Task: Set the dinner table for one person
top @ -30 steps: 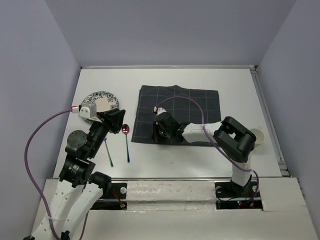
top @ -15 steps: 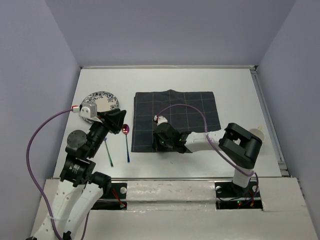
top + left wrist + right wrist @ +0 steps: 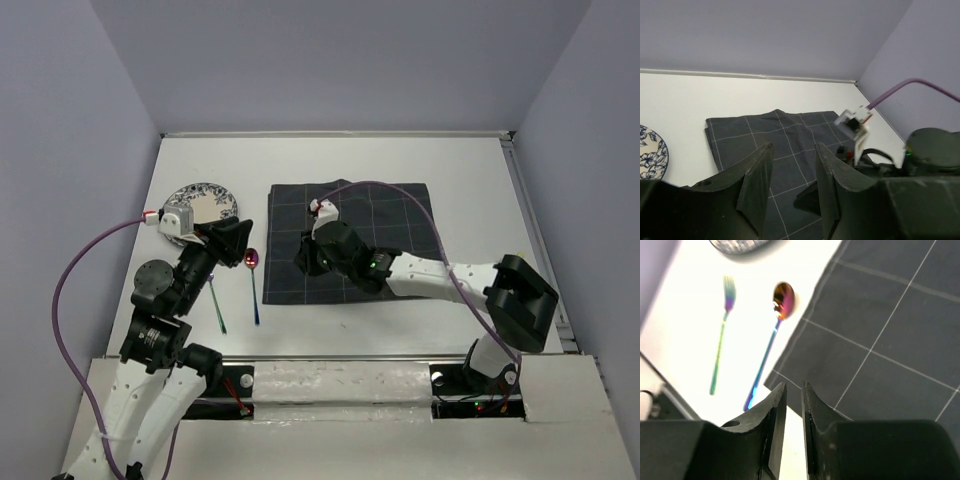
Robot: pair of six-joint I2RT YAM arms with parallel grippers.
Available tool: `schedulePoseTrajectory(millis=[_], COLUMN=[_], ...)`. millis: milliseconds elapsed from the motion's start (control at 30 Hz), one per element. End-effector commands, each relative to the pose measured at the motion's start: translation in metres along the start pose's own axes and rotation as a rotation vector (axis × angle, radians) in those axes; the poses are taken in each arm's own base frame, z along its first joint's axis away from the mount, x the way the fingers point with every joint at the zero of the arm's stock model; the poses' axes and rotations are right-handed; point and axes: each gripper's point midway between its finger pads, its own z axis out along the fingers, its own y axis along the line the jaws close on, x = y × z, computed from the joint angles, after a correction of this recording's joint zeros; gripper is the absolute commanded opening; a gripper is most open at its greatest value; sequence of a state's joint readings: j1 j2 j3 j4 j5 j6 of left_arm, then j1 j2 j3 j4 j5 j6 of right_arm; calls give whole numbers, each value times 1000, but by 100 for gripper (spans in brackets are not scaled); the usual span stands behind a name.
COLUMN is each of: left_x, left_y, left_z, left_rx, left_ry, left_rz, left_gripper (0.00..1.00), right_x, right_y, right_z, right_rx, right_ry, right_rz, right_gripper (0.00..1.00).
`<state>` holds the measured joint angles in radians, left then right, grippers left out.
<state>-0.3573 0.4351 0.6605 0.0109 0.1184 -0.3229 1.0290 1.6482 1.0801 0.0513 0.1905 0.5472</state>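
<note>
Setting a place for one, shown from above and from both wrists. The left gripper [image 3: 792, 150] stands roughly half open, its two fingers well apart with nothing between them. A patterned plate [image 3: 208, 197] lies just behind this hand, and the bowl of a spoon [image 3: 254, 285] lies just beside its fingertips. A fork [image 3: 216, 305] lies on the near side of the hand, alongside the spoon. Straight ahead of the left fingers lies a dark checked placemat [image 3: 395, 225], one part of its far edge rucked up.

The right gripper [image 3: 792, 386] is parted by only a narrow slit and grips nothing. It is raised above the placemat's near corner, the cloth spreading under and to one side of the hand; it does not touch the cloth. Beyond its fingertips lie the spoon, then the fork.

The dinner table [image 3: 480, 170] lies beneath both hands and bears every item.
</note>
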Motion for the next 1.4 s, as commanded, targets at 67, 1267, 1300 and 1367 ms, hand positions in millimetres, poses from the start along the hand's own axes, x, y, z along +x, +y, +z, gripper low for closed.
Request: schedulePoseTrajectory(millis=[67,1267,1300,1367], left_x=[-1,118,116,122], left_y=[39,357,360,367], left_z=[8,-27,-26,-21], left_rx=[-196,-1106,-1111,-1109], left_ry=[-28,113,111,120], left_rz=[-20,-542,-538,-549], left_gripper=[53,57,57,57], right_x=[-54,8,9,10], right_y=[9,-26,-26,-25], right_z=[-45,-152,-150,-149], right_rx=[-26,-220,-219,-221], right_ry=[-171,-219,-213,-206], right_rz=[33,72,71,66], right_gripper=[25,26,26,26])
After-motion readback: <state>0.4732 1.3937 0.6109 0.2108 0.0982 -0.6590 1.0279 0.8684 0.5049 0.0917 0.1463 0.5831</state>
